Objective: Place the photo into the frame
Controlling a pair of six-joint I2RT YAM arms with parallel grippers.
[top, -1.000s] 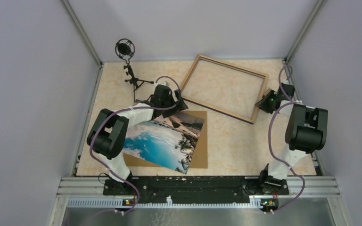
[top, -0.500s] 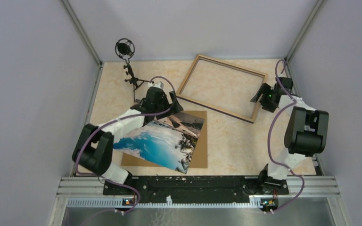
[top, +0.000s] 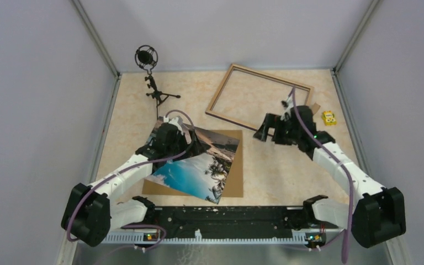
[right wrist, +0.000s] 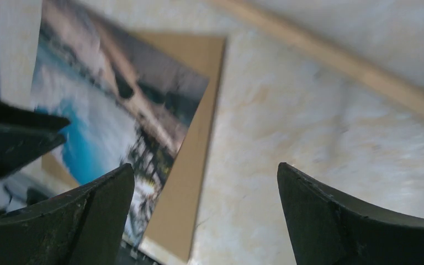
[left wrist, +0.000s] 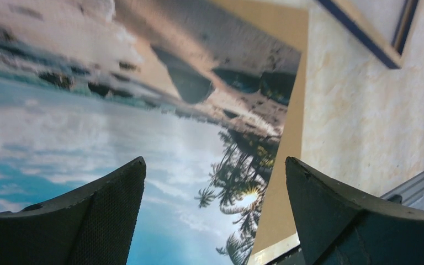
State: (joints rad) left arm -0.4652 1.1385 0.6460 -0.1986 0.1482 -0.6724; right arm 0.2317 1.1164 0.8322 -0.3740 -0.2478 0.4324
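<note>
Both pincers stand wide open and hold nothing: the left pincer hovers over the photo, and the right pincer hangs above bare counter between the print and the frame. The photo lies askew on the brown backing board at the near left of the counter, well apart from the frame. It looks thin, light and glossy, so it should flex and slide easily. A pinch at a corner or along an edge seems the safest hold, since its flat middle offers nothing to grip and could crease or smudge. The frame, lying flat toward the far side, looks stiff and light with slim rails, best held by a rail. The left arm covers the print's near left corner, and whether any edge lifts off the board cannot be told. The right arm hides the frame's near right corner. The right wrist view is blurred. Farther back, a small yellow object is too small to identify, and a microphone on a stand occupies the far left corner.
</note>
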